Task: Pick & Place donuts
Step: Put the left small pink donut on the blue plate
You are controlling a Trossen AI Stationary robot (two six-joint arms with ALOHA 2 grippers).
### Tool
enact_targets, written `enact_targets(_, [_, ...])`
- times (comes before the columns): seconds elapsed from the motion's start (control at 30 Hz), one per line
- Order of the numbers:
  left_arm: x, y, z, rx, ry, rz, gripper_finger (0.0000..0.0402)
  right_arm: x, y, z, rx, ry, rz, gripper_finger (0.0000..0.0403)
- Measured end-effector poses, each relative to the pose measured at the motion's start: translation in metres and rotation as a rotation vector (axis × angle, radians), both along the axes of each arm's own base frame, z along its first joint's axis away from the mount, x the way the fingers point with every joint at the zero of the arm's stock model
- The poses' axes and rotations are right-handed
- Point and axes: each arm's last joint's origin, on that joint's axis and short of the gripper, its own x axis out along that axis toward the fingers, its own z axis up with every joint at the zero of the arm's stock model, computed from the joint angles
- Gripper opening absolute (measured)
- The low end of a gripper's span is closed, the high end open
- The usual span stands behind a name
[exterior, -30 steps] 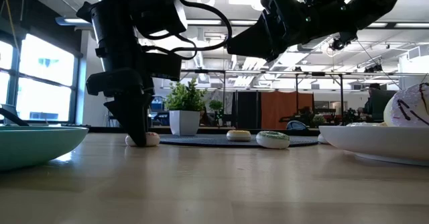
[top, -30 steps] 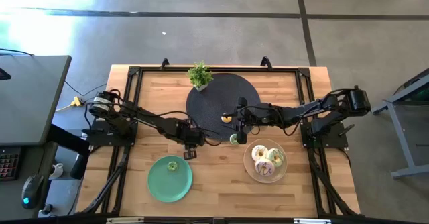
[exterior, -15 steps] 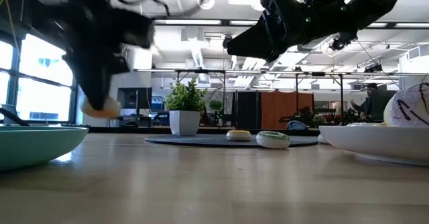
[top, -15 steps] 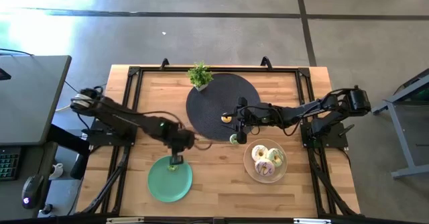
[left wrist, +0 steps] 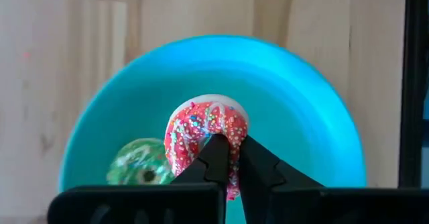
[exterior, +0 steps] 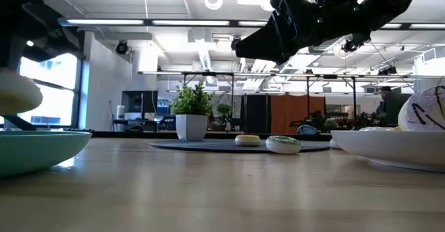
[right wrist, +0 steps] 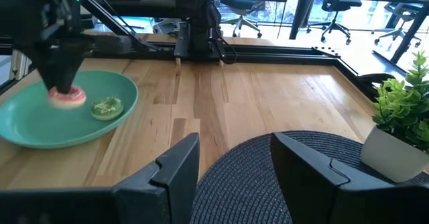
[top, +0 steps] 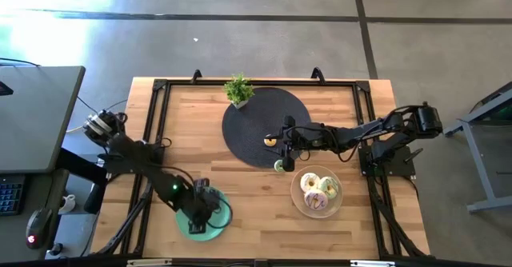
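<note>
My left gripper (left wrist: 228,158) pinches the pink donut (left wrist: 204,135) by its rim, just above the teal plate (left wrist: 315,123) beside 1 green donut (left wrist: 142,170). Released carelessly, it could roll off or bump that neighbour. My right gripper (right wrist: 234,158) waits spread open over the mat (right wrist: 315,177).

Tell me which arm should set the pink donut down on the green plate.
Left. The left gripper already pinches the pink donut above the green plate, beside the green donut lying there. The right gripper hangs open over the dark mat, far from that plate.
</note>
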Motion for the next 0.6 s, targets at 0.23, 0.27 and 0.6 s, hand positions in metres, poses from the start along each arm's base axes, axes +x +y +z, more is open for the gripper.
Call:
enact_targets(0.23, [0.006, -0.013, -0.019, -0.004, 0.011, -0.020, 0.0014, 0.000, 0.000, 0.000, 0.000, 0.000, 0.000, 0.0181])
enact_targets(0.27, [0.006, -0.013, -0.019, 0.000, 0.012, -0.018, 0.0014, 0.000, 0.000, 0.000, 0.000, 0.000, 0.000, 0.0181])
enact_targets(0.6, [0.007, -0.016, -0.024, -0.056, 0.056, -0.054, 0.0015, 0.000, 0.000, 0.000, 0.000, 0.000, 0.000, 0.0181])
